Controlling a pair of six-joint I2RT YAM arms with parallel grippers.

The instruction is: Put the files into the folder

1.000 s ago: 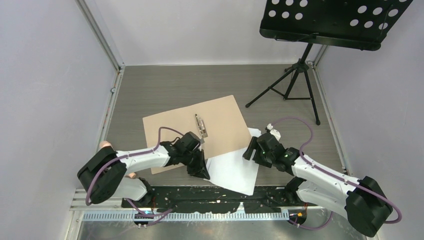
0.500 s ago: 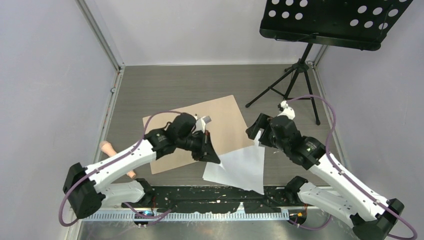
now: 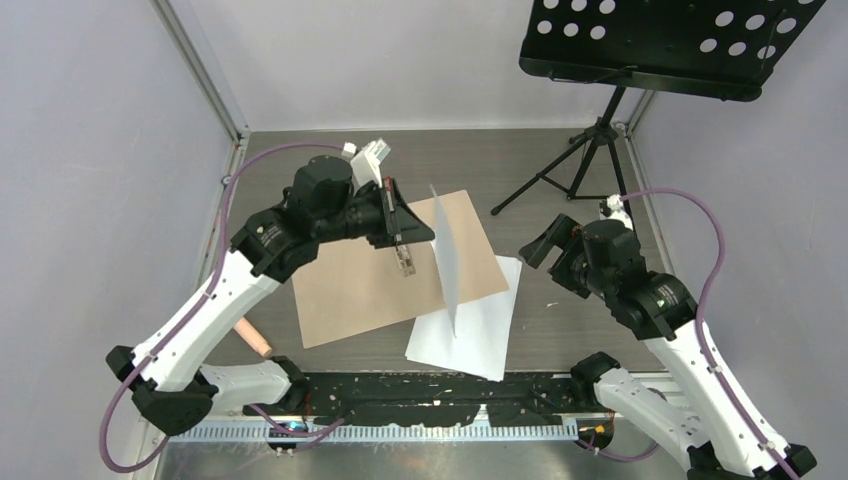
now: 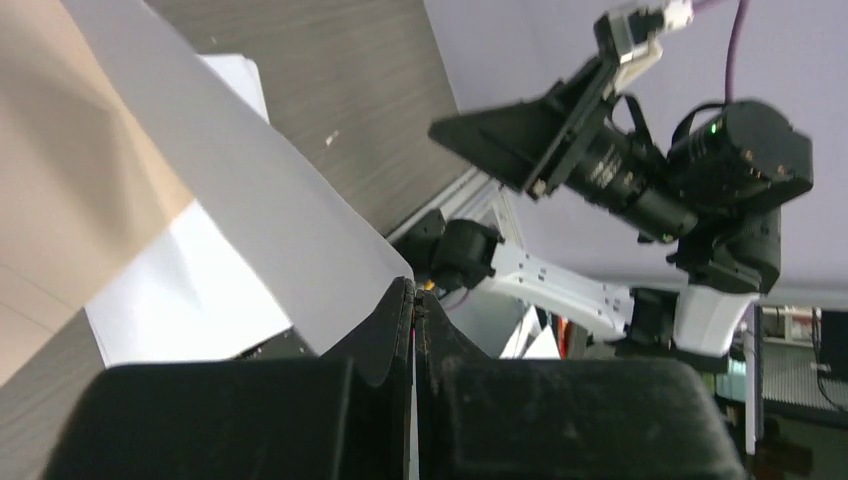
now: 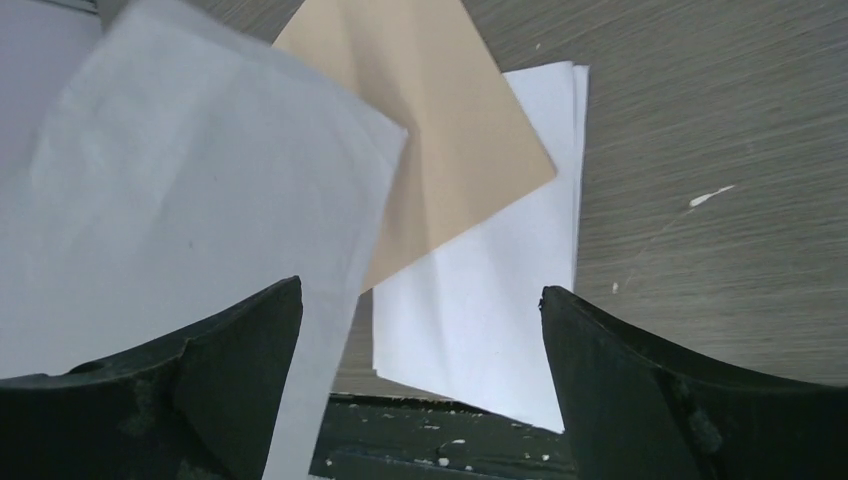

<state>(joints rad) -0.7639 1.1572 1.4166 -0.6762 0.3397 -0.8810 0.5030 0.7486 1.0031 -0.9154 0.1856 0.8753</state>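
Note:
My left gripper (image 3: 422, 238) is raised over the tan folder (image 3: 370, 285) and is shut on the edge of one white sheet (image 3: 447, 260), which hangs upright, edge-on to the top camera. In the left wrist view the jaws (image 4: 413, 297) pinch that sheet (image 4: 250, 190) above the folder (image 4: 60, 180). The other files (image 3: 470, 335) lie flat on the table, partly under the folder's right corner. My right gripper (image 3: 553, 258) is open and empty, raised to the right of the sheets. Its wrist view (image 5: 420, 292) shows the lifted sheet (image 5: 190, 200), the folder (image 5: 440, 120) and the flat files (image 5: 490, 300).
A small metal clip (image 3: 403, 256) lies on the folder. A peach-coloured stick (image 3: 254, 339) lies by the folder's near left corner. A black music stand (image 3: 590, 170) stands at the back right. Grey walls (image 3: 100, 200) close in both sides. A black strip (image 3: 430, 395) runs along the near edge.
My left gripper has risen and moved back over the folder, lifting one sheet off the stack until it hangs upright. My right gripper has pulled away to the right and risen.

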